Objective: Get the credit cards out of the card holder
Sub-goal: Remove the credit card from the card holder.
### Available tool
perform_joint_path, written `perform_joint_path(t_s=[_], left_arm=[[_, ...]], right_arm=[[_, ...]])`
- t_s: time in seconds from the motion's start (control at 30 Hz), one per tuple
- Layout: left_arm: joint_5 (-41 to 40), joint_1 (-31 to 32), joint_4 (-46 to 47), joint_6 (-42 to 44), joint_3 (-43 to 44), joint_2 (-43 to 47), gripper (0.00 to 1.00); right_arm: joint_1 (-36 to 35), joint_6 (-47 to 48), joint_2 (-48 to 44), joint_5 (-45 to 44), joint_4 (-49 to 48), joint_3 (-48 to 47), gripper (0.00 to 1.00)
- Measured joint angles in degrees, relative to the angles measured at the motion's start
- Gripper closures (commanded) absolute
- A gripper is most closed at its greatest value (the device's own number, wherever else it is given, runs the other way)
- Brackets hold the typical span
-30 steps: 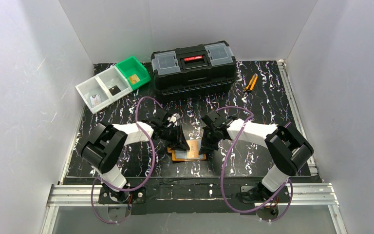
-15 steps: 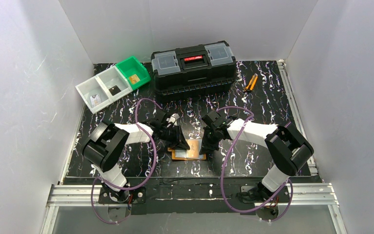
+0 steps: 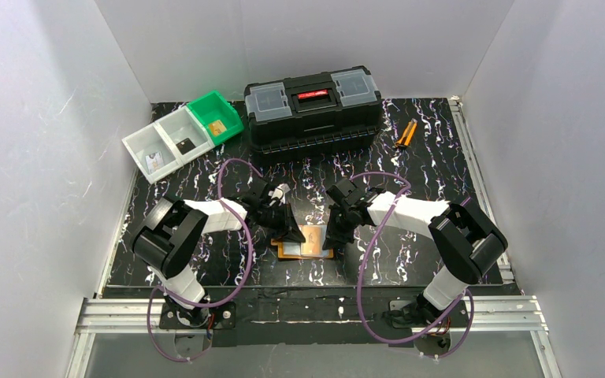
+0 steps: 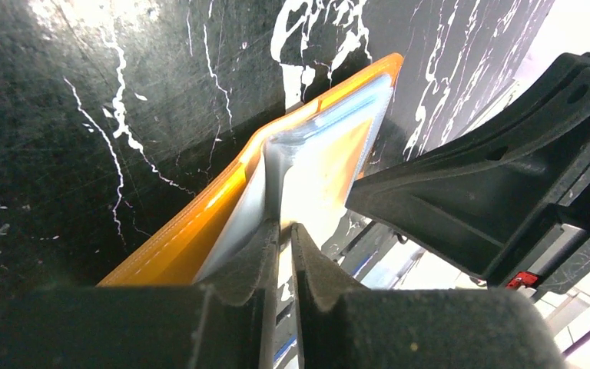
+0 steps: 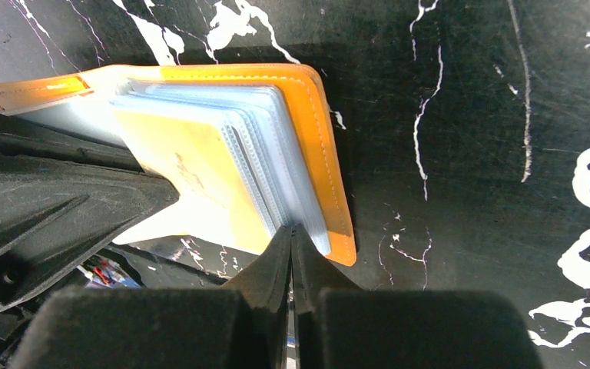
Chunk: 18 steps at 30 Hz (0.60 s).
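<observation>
Left wrist: left claw [image 4: 283,231] near-closed on a clear pocket leaf [image 4: 276,173] of holder [image 4: 200,219], open on desk [image 4: 84,115]; right claw [image 5: 291,234] closed, pinning its edge. Risk: leaf gripped, not card [image 5: 192,173], so holder lifts

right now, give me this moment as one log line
left gripper: shut on holder pocket | right gripper: shut at holder edge | card: in pocket | holder: open
</observation>
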State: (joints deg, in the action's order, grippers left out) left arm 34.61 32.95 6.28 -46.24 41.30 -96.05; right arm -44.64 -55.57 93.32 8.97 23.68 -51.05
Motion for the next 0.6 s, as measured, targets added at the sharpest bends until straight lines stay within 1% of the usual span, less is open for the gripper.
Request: perform_joint_path(t_s=[0.07, 0.33, 0.4, 0.47, 0.6], left_arm=[[-0.15, 0.0, -0.66, 0.7, 0.09, 0.2, 0.82], [-0.44, 0.0, -2.67, 1.73, 0.39, 0.33, 0.77], [-0.35, 0.0, -2.73, 1.77, 0.44, 0.35, 0.77], [-0.26, 0.0, -2.84, 1.73, 0.44, 0.37, 0.81], [-0.07, -0.02, -2.89, 1.62, 0.44, 0.37, 0.83]], right_arm=[[0.0, 0.0, -0.07, 0.0, -0.07, 0.07, 0.94], [0.07, -0.02, -0.28, -0.04, -0.26, 0.33, 0.94], [0.13, 0.0, -0.28, -0.04, -0.24, 0.33, 0.94], [0.17, 0.0, -0.28, -0.04, -0.24, 0.33, 0.94], [0.24, 0.0, -0.28, -0.02, -0.24, 0.33, 0.94]])
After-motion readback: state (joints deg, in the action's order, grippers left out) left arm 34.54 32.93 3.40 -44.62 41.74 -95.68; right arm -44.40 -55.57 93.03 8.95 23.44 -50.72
